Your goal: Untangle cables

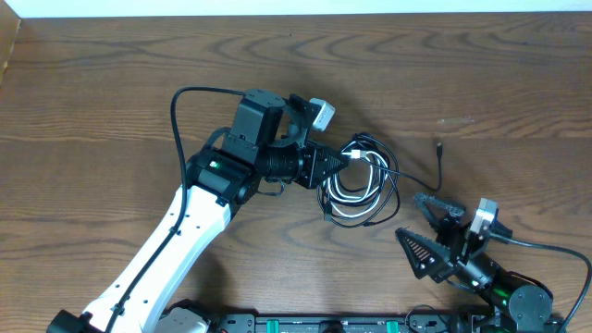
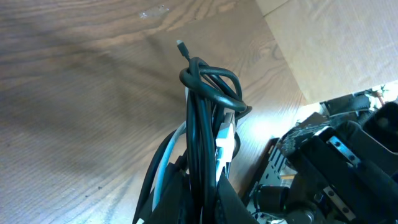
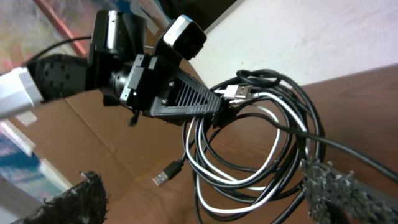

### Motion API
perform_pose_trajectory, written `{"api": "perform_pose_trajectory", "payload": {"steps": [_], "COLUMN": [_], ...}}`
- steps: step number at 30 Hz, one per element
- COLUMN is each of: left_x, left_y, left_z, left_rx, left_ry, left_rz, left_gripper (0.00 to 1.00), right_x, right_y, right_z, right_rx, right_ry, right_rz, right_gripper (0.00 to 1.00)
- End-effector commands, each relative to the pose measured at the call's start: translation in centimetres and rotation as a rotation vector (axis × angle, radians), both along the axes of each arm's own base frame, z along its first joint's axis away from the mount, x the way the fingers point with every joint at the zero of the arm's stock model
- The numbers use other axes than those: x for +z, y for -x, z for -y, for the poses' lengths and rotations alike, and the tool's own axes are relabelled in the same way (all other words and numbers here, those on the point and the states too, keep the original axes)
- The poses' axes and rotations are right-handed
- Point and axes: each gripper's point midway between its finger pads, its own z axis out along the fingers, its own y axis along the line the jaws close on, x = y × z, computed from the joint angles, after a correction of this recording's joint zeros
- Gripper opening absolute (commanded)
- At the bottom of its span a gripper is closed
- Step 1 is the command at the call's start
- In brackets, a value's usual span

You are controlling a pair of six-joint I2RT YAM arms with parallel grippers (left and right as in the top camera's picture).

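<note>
A brown wooden table [image 1: 92, 102] fills our overhead view, and two arms reach in from its near edge. We count two grippers and one bundle of cables [image 1: 359, 190]. It holds one white cable [image 1: 351, 196] looped among black cables [image 2: 200, 112], whose number we cannot tell because their loops overlap.

The left arm [image 1: 176, 231] slants up from the lower left corner, its white link rising to a black wrist that bends to point right. The left gripper [image 1: 340, 166] slants downward and is clenched on the bundle at its left edge. In the left wrist view the cables run straight out from between the fingers and end in a black knotted loop [image 2: 211, 81] beyond the tips. A small plug [image 2: 180, 43] sticks out past that loop. Most of the coil spreads just beyond and to one side of this gripper's tips. In the right wrist view a silver USB plug [image 3: 163, 177] shows below the left gripper, apart from it.

One black strand trails away toward the right gripper [image 1: 421, 227]. The right arm [image 1: 509, 291] sits folded low at the lower right. Its gripper is aimed up-left at the coil, its two fingers [image 1: 418, 252] spread wide and released, near the bundle but apart from it.
</note>
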Motion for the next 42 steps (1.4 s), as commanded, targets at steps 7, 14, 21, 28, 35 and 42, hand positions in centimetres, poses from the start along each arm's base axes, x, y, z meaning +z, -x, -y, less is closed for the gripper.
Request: {"api": "perform_pose_trajectory", "payload": {"steps": [7,14,21,28,35,42], "left_x": [3.8,3.9,4.2,5.0,5.2,5.3], "left_y": [2.8,3.1,4.7,5.6,5.9,3.9], "left_z": [1.9,2.1,4.1,5.4,5.7,4.3], "left_rx": [-0.203,-0.219,-0.280,-0.321,-0.335,-0.273], "left_ry": [0.198,0.207,0.207,0.229,0.236,0.234], "left_rz": [-0.004,-0.002,0.032,0.083,0.094,0.103], "left_gripper": [0.08,0.08,0.08,0.08,0.08,0.08], "right_x": [-2.9,-2.8,-2.8,-2.7,-4.8,-7.0], "right_y": [-3.6,-3.6,-3.3,-2.7,-3.6,-5.0], "right_z": [3.3,3.3,2.8,1.6,2.4,4.6], "right_rx": [-0.233,-0.225,-0.175,-0.120,-0.217,-0.387], "right_ry": [-0.146,-0.190,-0.269,-0.259,-0.173,-0.075], "right_rz": [-0.261,-0.299,-0.379,-0.384,-0.388,-0.387], "right_gripper": [0.59,0.59,0.61,0.38,0.01,0.01]}}
